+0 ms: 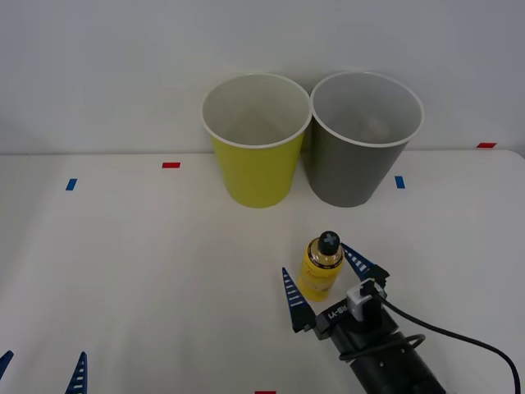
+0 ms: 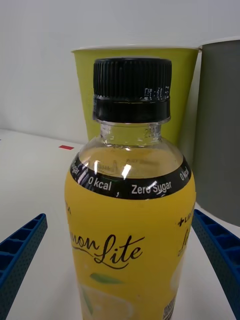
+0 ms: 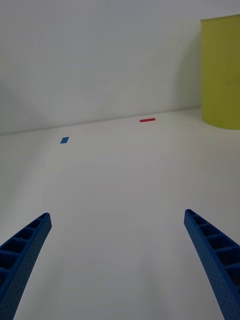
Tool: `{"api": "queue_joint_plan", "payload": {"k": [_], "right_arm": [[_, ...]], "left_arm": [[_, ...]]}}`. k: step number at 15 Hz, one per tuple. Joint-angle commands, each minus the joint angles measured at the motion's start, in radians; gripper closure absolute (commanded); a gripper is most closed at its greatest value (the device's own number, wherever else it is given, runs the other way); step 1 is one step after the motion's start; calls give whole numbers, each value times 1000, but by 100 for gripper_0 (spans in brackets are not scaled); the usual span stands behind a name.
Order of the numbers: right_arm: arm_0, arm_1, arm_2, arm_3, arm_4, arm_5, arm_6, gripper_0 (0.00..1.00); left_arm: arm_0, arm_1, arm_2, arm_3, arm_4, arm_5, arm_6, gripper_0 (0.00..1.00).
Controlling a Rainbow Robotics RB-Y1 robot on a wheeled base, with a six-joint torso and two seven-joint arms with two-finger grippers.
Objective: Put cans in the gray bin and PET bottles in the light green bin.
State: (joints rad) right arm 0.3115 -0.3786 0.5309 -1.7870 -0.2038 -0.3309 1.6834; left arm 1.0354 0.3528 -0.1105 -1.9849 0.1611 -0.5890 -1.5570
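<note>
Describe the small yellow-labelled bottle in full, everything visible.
The PET bottle is small, clear plastic, with a ribbed black screw cap, a black band reading "0 kcal Zero Sugar" and a yellow label with dark script and a lemon picture. It stands upright and capped on the white table, nearer the robot than the light green bin and gray bin. The right gripper straddles it, blue fingers open on either side, not visibly touching.
</note>
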Motion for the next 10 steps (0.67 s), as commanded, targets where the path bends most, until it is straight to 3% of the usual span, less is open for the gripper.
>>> {"api": "queue_joint_plan", "payload": {"k": [1, 2, 3, 4, 6, 7, 10], "right_arm": [[-5, 17, -11, -2, 0, 12, -1, 0], [-5, 21, -11, 0, 0, 12, -2, 0], [-5, 23, -11, 0, -2, 12, -2, 11], [-5, 26, -11, -2, -5, 10, -4, 39], [-3, 33, -11, -2, -16, 10, -11, 75], [-5, 33, -12, -3, -20, 10, -14, 83], [0, 37, -17, -9, -25, 10, -18, 89]], "left_arm": [[0, 0, 0, 0, 0, 0, 0, 9], [0, 0, 0, 0, 0, 0, 0, 9], [0, 0, 0, 0, 0, 0, 0, 9], [0, 0, 0, 0, 0, 0, 0, 9], [0, 0, 0, 0, 0, 0, 0, 9], [0, 0, 0, 0, 0, 0, 0, 9], [0, 0, 0, 0, 0, 0, 0, 9]]}}
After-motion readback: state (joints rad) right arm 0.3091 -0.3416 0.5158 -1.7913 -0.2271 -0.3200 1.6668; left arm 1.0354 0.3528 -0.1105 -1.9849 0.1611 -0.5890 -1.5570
